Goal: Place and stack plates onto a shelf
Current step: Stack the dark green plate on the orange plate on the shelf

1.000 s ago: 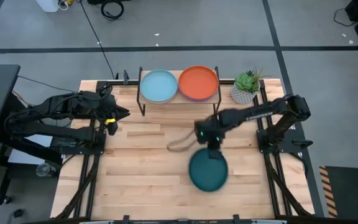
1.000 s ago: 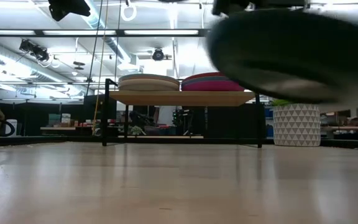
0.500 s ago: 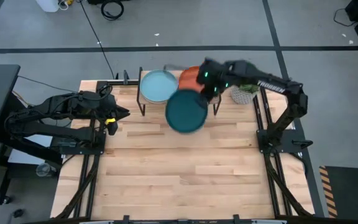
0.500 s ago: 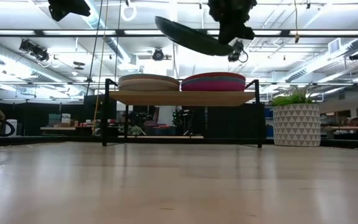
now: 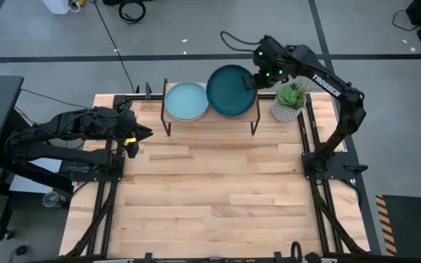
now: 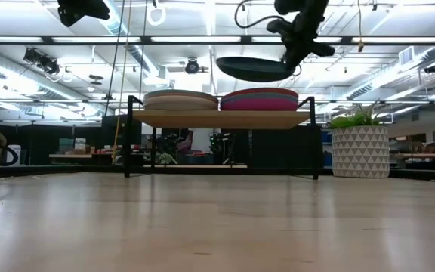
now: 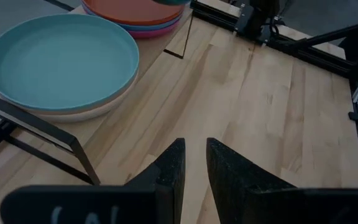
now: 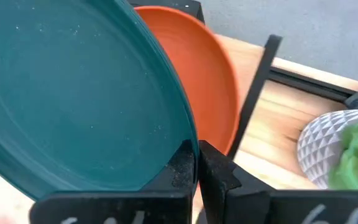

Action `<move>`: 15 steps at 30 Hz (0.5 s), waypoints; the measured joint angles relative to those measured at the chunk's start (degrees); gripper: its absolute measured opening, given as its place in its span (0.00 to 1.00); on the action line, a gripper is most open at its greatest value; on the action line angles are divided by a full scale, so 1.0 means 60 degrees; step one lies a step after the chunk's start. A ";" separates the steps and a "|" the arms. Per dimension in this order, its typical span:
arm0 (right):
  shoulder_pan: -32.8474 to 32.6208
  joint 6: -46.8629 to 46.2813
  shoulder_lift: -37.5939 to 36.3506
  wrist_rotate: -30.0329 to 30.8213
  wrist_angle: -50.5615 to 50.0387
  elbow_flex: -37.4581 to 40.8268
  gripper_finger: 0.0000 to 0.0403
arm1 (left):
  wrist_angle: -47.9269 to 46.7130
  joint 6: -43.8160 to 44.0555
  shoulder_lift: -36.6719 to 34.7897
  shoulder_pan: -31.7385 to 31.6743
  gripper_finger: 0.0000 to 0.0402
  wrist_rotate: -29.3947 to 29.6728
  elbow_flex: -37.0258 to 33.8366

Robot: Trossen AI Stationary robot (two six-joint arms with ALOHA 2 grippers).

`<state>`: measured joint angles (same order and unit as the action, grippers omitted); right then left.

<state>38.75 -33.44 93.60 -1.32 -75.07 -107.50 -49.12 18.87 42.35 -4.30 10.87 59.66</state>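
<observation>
My right gripper [image 5: 256, 79] is shut on the dark teal plate [image 5: 231, 90], which hovers over the right stack on the shelf [image 5: 210, 117]. That stack is topped by the orange plate [image 8: 213, 81], with magenta below it [image 6: 261, 102]. The left stack carries the pale blue plate [image 5: 186, 101] over a tan one [image 7: 86, 111]. Both stacks rest flat on the light-wood top [image 6: 221, 119]. My left gripper [image 5: 140, 134] waits at the table's left side, slightly open, in front of the shelf's left leg. My right gripper pinches the teal plate's rim [image 8: 188, 151] between its two fingers, at the plate's right side. The fingers reach in from the table's right, slanting down. The plate [image 6: 254, 69] is lifted clear, nearly level, a little above the orange plate.
A potted plant in a white patterned pot [image 5: 290, 101] stands just right of the shelf, close under my right arm. The shelf's black legs [image 7: 82, 158] stand at the table's far edge. The wooden tabletop [image 5: 210, 190] stretches in front of the shelf.
My right gripper has carried the teal plate from low over the table's middle up and toward the far edge, ending over the right stack. The plate, tilted half a second ago, now sits nearly level.
</observation>
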 joint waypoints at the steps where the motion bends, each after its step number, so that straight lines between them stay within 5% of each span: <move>1: 0.0125 0.0063 0.0000 -0.0024 -0.0004 0.0000 0.04 | 0.0000 0.0000 0.0002 -0.0003 0.18 0.0000 0.0000; 15: 0.0878 0.0655 0.0013 -0.0495 0.0458 0.1050 0.05 | 0.0000 0.0000 0.0000 -0.0003 0.18 0.0000 0.0000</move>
<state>44.02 -29.51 93.68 -4.29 -72.32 -101.21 -49.12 18.87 42.35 -4.32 10.87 59.66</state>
